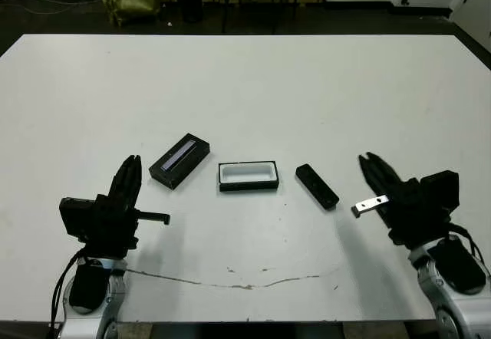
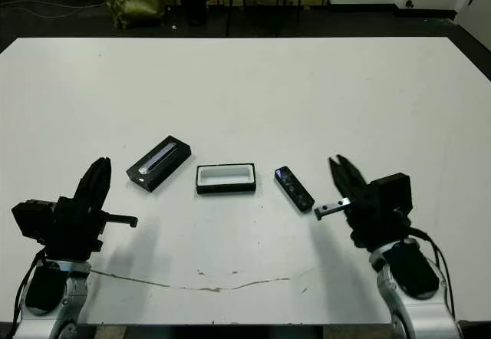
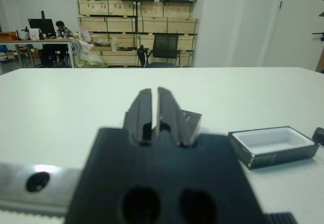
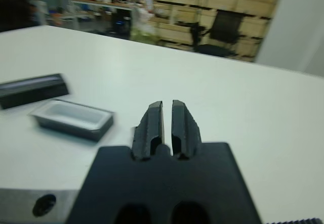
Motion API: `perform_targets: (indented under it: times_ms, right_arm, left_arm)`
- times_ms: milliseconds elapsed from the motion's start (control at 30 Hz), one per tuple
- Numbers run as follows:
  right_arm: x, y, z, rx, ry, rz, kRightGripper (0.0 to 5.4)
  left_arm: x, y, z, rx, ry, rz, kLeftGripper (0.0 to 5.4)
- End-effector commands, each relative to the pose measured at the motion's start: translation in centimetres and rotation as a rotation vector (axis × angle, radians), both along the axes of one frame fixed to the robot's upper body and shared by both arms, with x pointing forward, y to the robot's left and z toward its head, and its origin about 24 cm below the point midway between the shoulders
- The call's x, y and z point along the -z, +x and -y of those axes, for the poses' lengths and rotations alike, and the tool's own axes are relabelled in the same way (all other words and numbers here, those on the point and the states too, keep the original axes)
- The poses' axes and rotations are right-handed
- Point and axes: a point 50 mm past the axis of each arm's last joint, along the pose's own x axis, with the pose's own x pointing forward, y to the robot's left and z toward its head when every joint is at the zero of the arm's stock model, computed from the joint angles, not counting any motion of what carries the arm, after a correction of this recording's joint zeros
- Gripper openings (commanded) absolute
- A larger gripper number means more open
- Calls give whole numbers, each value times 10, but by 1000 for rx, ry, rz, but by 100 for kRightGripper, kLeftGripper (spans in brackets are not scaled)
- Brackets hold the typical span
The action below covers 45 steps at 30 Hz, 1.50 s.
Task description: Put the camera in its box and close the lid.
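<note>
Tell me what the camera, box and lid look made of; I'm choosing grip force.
Camera: likely hard plastic or glass, since its black face is glossy and glints. Box: probably stiff card or plastic, with matte black walls and a smooth white lining. Lid: a black shell with a shiny silver-grey stripe, possibly foil or print.

white table [image 1: 245, 86], wooden shelving [image 3: 136, 26], office chair [image 3: 164, 49]

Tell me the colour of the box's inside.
White inside the box, with black outer walls; the left eye view shows it best.
</note>
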Motion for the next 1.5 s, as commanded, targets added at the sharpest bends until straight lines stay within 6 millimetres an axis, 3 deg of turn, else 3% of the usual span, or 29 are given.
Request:
perform_targets:
  times_ms: [33, 267, 367, 600, 1133, 1400, 1500]
  right_arm:
    - [1, -7, -5, -78, -14, -50, 0]
    - [3, -10, -8, -126, -132, -150, 0]
    - [8, -10, -7, -132, -171, -181, 37]
    - [13, -8, -7, -138, -235, -206, 192]
    - [21, -6, -11, -139, -205, -267, 537]
    - [32, -1, -12, -82, -185, -323, 537]
    - [36, 1, -12, -63, -187, -332, 499]
  left_arm:
    - [6, -2, -2, 0, 6, -32, 2]
    - [6, -2, -1, -5, 5, -43, 2]
    - [7, -2, -1, -3, 1, -35, 0]
    - [7, -3, 0, 2, 12, -32, 0]
    - [9, -3, 1, 3, 2, -43, 0]
    - [8, -4, 2, -1, 3, -54, 0]
    - [9, -4, 2, -1, -1, -49, 0]
